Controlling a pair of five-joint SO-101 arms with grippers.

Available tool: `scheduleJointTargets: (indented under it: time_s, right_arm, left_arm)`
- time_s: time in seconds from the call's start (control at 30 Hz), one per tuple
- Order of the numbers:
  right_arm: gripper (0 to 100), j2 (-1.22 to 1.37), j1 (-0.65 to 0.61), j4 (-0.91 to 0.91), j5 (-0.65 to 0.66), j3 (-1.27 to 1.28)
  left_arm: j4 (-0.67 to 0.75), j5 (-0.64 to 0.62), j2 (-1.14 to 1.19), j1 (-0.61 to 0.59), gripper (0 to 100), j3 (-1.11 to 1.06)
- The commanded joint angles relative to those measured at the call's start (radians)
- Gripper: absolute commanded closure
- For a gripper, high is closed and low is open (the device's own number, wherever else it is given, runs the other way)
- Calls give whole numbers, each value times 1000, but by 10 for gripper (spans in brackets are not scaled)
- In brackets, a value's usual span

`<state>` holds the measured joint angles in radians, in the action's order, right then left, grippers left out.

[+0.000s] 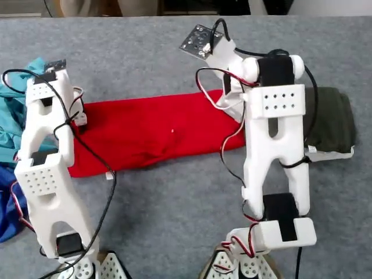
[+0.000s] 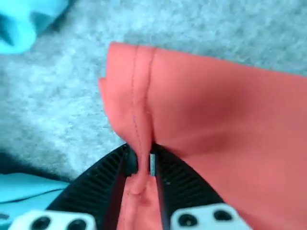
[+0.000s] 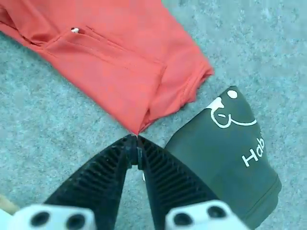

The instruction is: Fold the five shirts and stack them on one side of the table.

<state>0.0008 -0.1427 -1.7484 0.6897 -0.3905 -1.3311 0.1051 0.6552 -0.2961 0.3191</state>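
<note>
Left wrist view: left fingers (image 2: 103,179) pinch stitched hem of red shirt (image 2: 225,120), right fingers (image 3: 96,177) shut on nothing

Your grey table (image 1: 174,197) holds a red shirt (image 1: 151,136) spread across the middle, a folded dark green shirt (image 1: 334,119) at right, a teal shirt (image 1: 9,133) and blue shirt (image 1: 6,197) bunched left.

A table (image 1: 174,197) is stretching across the high view, wearing a grey, felt-like covering (image 1: 145,52) that is lying flat right out to the far edge. Beyond that edge a strip of room is showing: a beige shape (image 1: 99,6), dark patches (image 1: 244,6) and a pale area (image 1: 343,6) — perhaps furniture. A tan corner (image 3: 5,203) is peeking in beside the grey in the right wrist view.
</note>
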Motion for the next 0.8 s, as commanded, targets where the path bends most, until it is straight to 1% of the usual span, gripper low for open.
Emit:
scheduleJointTargets:
  time_s: [0.0,0.2,0.33,0.43,0.6,0.7,0.77]
  right_arm:
    - [995,-45,25,25,32,-2]
    - [995,-45,104,25,34,-5]
    - [995,-47,183,25,60,-8]
    - [995,-47,262,25,117,-8]
    - [995,-71,423,25,241,-8]
    - [995,-116,516,25,315,-8]
    - [995,-151,565,25,339,-2]
  left_arm:
    - [12,8,2,40,982,3]
    - [-11,8,-10,118,982,28]
    - [-192,8,1,209,982,199]
    - [-290,5,1,273,982,311]
    - [-394,-37,1,390,982,499]
    - [-416,-78,1,463,982,529]
    - [-413,-123,1,506,982,532]
